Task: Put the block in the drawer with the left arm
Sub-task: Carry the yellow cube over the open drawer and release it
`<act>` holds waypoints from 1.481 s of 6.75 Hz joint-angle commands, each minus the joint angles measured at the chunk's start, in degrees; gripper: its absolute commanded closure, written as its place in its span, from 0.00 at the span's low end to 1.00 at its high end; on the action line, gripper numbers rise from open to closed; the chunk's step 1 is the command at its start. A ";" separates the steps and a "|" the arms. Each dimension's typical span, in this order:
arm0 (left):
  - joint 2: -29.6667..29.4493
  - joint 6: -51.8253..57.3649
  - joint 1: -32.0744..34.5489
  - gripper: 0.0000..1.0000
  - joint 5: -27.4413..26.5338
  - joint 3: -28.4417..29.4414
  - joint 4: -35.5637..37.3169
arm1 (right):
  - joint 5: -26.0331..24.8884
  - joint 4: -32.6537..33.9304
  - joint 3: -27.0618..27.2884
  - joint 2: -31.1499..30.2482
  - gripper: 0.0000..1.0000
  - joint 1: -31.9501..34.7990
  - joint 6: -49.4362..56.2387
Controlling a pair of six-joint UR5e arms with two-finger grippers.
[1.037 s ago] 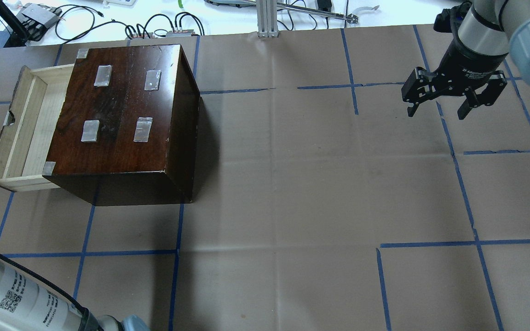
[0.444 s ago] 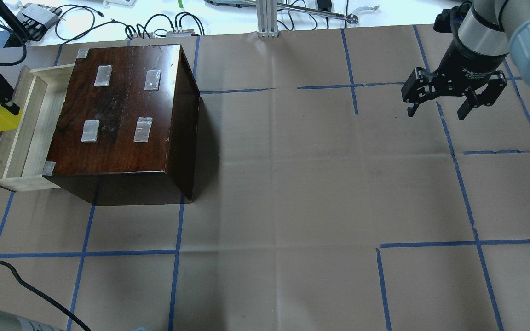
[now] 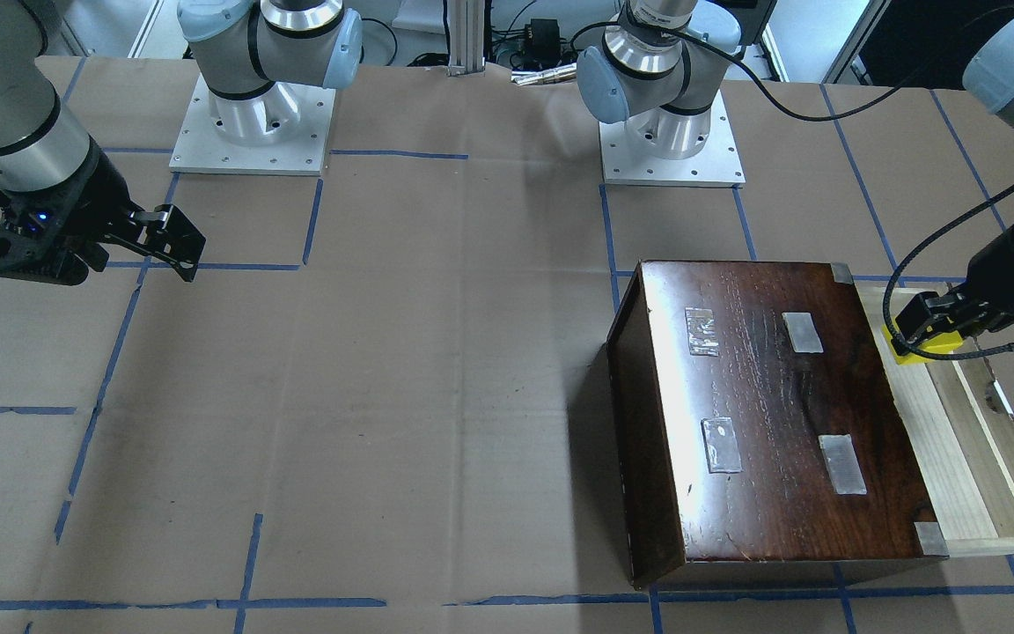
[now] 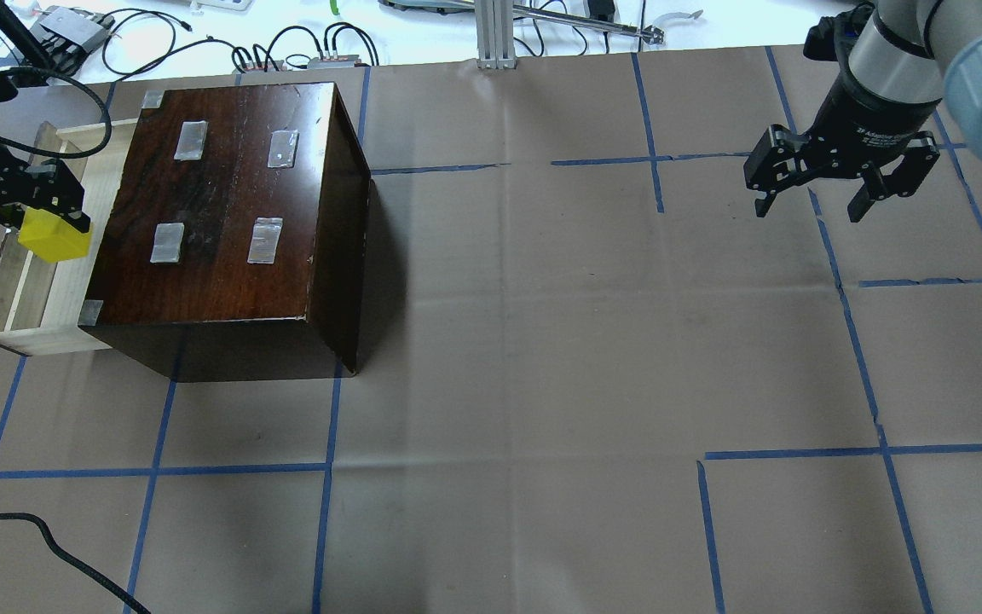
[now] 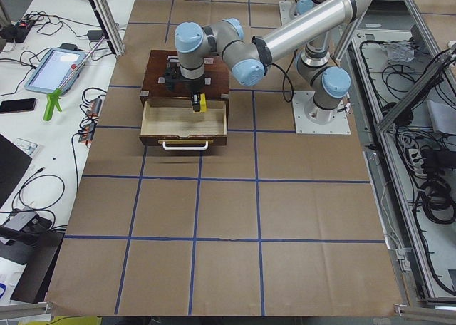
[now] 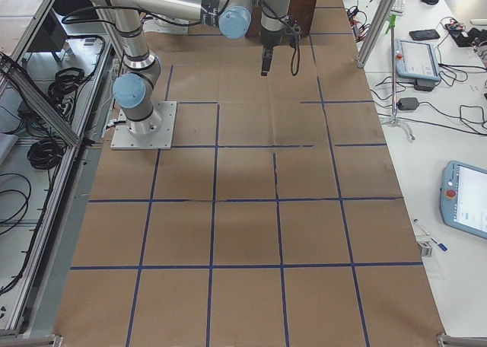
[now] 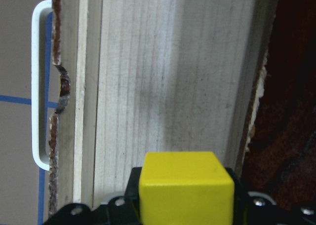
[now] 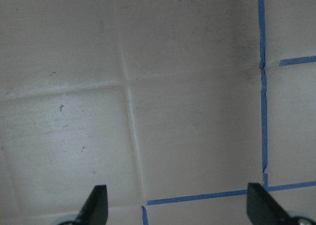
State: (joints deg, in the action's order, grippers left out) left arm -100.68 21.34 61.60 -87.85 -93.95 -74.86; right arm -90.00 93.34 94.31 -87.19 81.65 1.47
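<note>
Far left – left claw (image 4: 46,223) is clamped on the block (image 4: 53,240), fingers pressed against two opposite faces. The block is held in the air over the open drawer (image 4: 41,338), above its inner part just beside the front edge of the dark box (image 4: 227,205). It does not touch the drawer floor.

The left wrist view looks straight down. It shows the yellow cube over pale bare wood, with the notch (image 7: 61,84) and the white handle (image 7: 38,87) off toward the outer side. Nothing lies in the part of the drawer that shows.

Centre: brown papered surface (image 4: 542,384) with blue tape lines.

Far right – right claw (image 4: 810,209) hangs above the surface with its fingers spread apart and nothing between them, well apart from the box.

Progress, as judged:
- The block is grasped and has been brought over the drawer, so most of the task looks done.
- What remains is lowering it, opening the claw and lifting clear.
- There is little room on the box side.
</note>
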 commanded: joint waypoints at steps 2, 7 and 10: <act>-1.61 1.85 -0.08 0.79 -0.22 -1.50 3.41 | 0.00 0.00 0.00 0.00 0.00 0.00 0.02; -1.71 4.59 -0.60 0.06 -0.31 -1.41 3.32 | 0.00 0.00 0.00 0.09 0.00 0.00 -0.07; -0.22 4.59 -0.60 0.02 -1.09 0.25 2.62 | 0.00 0.00 0.00 0.09 0.00 0.00 0.02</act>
State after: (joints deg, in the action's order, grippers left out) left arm -101.61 25.92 61.00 -88.41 -94.73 -71.73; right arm -90.00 93.34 94.31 -87.16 81.65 1.49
